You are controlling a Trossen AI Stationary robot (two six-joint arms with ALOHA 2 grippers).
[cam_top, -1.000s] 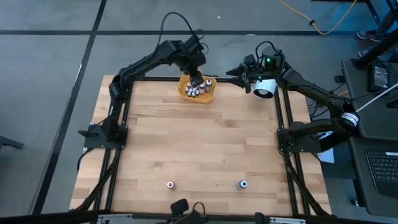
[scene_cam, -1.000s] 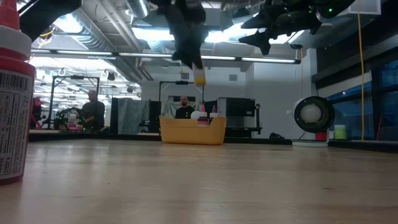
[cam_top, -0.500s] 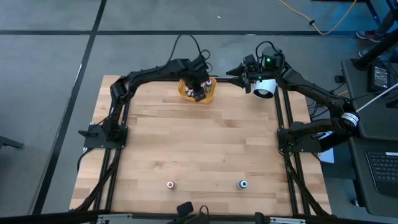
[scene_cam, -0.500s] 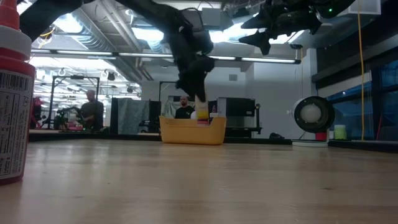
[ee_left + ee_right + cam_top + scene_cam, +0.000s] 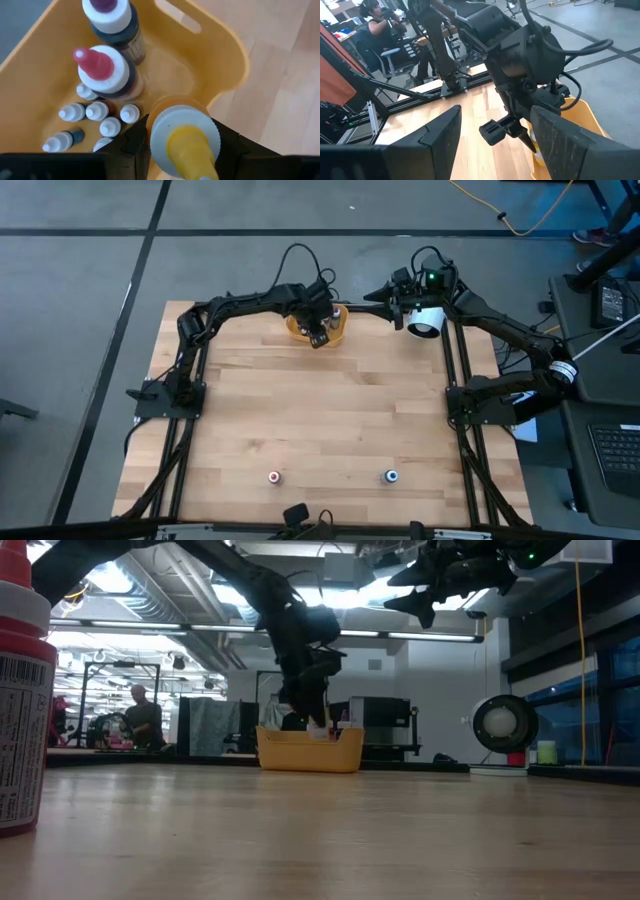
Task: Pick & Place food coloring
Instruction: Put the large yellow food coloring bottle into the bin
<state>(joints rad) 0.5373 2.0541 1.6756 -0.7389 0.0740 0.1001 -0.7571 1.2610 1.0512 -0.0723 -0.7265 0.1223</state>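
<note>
The left gripper (image 5: 182,145) is clamped on a yellow-tipped food coloring bottle (image 5: 184,136), held just above the orange bowl (image 5: 220,60). Several bottles already lie below it; two bottles (image 5: 274,477) remain well apart on the table. The right gripper (image 5: 492,145) idles, fingers apart.

looks like a robotics lab: exposed ceiling ducts (image 5: 150,590), a person at a workstation (image 5: 382,30), metal-framed wooden table (image 5: 320,420) on concrete floor (image 5: 70,300)
</note>
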